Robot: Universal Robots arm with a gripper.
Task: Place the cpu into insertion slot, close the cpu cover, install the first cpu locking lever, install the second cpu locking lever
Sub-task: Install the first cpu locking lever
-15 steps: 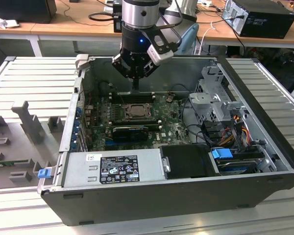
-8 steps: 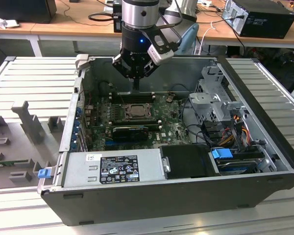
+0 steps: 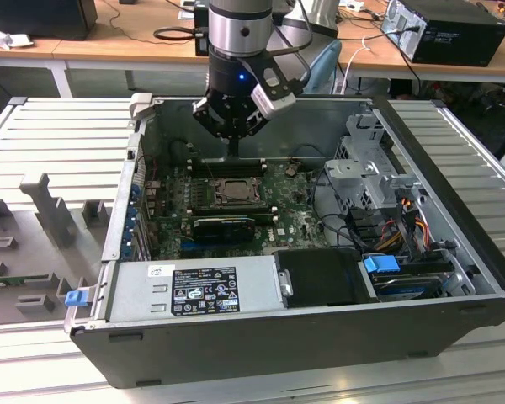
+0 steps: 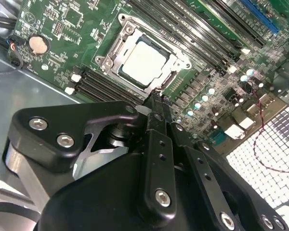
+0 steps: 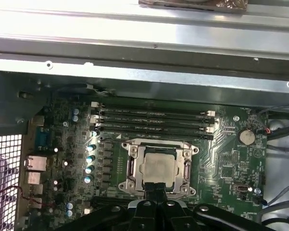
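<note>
Cpu (image 5: 157,167) recorded as pale silver-grey; motherboard (image 5: 229,159) as green; gripper (image 4: 156,98) as black; vent panel (image 5: 2,163) as white-gridded.

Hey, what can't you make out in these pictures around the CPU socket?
First wrist view: the gripper hides the nearest edge of the insertion slot.
Second wrist view: the gripper's tip covers one corner of the cpu cover.
Exterior view: the cpu is too small to tell apart from the cpu cover.
</note>
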